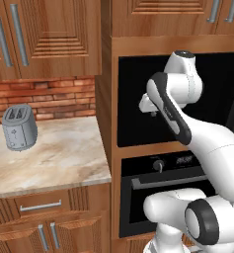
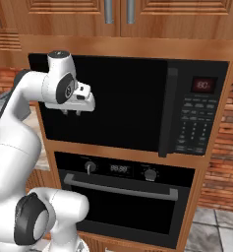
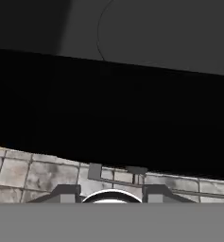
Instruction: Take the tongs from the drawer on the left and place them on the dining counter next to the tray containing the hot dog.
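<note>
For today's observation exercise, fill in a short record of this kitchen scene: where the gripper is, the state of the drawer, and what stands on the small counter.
gripper position: gripper raised in front of the dark microwave door, fingers pointing down
gripper contents: nothing between the fingers
drawer: drawer shut, silver bar handle untouched
small counter: grey toaster upright on the marbled top
below microwave: oven, door closed
</note>
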You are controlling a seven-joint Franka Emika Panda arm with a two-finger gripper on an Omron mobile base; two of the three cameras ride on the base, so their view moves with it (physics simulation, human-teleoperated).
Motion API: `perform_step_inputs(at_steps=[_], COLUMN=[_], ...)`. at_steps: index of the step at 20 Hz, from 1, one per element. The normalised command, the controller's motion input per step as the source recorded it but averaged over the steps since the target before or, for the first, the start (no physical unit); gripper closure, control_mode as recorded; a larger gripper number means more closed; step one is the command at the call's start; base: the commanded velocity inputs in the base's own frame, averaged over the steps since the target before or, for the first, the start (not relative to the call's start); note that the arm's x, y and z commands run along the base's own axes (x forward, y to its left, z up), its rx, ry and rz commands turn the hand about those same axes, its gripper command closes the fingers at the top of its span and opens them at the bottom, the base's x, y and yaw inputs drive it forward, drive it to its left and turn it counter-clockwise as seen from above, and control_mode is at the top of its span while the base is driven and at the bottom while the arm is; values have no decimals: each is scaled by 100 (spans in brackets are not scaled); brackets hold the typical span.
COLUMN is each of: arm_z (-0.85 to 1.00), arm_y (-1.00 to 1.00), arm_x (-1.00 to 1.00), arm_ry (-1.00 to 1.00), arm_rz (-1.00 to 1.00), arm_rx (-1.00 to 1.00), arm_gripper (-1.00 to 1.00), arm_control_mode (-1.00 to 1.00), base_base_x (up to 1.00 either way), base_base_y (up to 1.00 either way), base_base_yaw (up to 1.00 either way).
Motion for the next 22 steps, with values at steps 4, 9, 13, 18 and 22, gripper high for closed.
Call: perform_step_inputs(at_steps=[4,9,13,18,22], arm_z=[-7,-3,0,0,0], arm_y=[3,83,100,90,81], arm_x=[-57,-90,-62,-33,-56], arm_ry=[0,-6,-9,-10,-17], arm_rz=[0,15,23,19,17], arm_rx=[0,-4,-15,-19,-26], arm_gripper=[-100,-100,-100,-100,-100], arm_control_mode=[-100,-100,-100,-100,-100], base_base_x=[0,0,0,0,0], base_base_y=[0,0,0,0,0], base_base_yaw=[0,0,0,0,0])
